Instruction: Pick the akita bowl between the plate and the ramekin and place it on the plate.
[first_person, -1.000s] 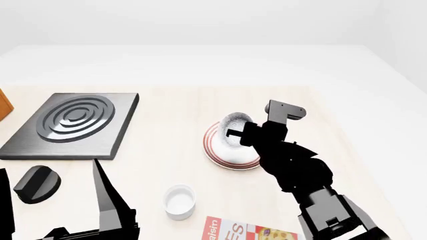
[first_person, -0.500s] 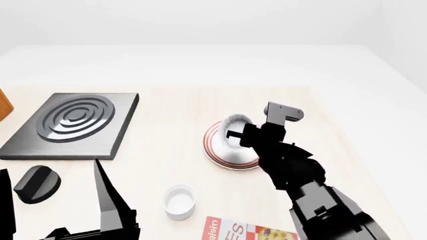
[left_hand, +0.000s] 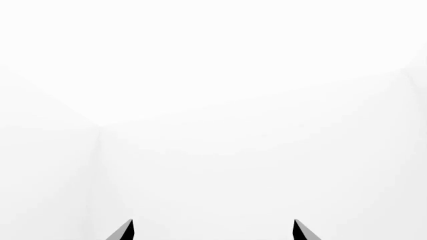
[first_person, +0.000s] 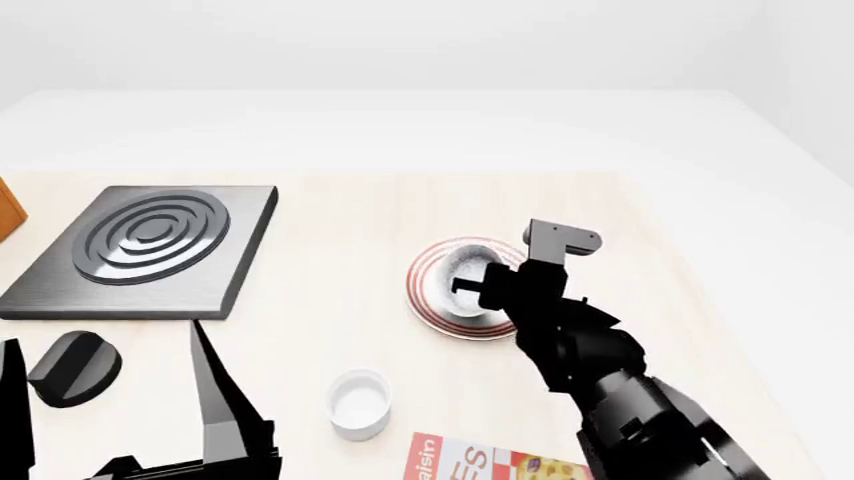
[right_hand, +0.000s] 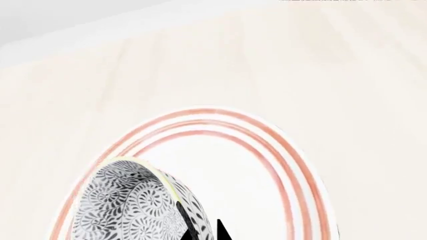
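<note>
**The bowl is over the plate, held at its rim**

In the left wrist view we see only a white background and the two dark tips of the left gripper (left_hand: 212, 231) at the frame edge. The fingers (left_hand: 123, 231) stand wide apart with nothing between them. No task thing appears here.

In the head view, the plate (first_person: 424, 292) lies on the counter (first_person: 347, 230) slightly right of its centre, about midway between the far and near edges. The akita bowl (first_person: 463, 275) is now inside the outline of the plate, and the right gripper (first_person: 470, 287) reaches to it from the near-right side. The ramekin (first_person: 359, 402) stands alone closer to the near edge, well apart from the plate. The left gripper rests low at the near-left corner, its fingers open. A dark stove plate (first_person: 147, 245) lies at the left edge and a black knob (first_person: 74, 368) below it; a printed box (first_person: 487, 463) shows at the near edge.

In the right wrist view, the bowl (right_hand: 133, 205) shows its patterned wall, tilted, directly over the red rings of the plate (right_hand: 280, 150). The dark fingers (right_hand: 220, 231) close on the bowl at its rim, one tip each side of the wall as far as we can see. Whether the foot already touches the plate, we cannot tell.

We judge the bowl to be stiff glazed ceramic: rather light, but slippery and breakable. The thin rim is the natural hold, yet the bowl can turn in such a pinch, as the tilt suggests. It should be lowered gently and released only when the narrow foot sits flat.
</note>
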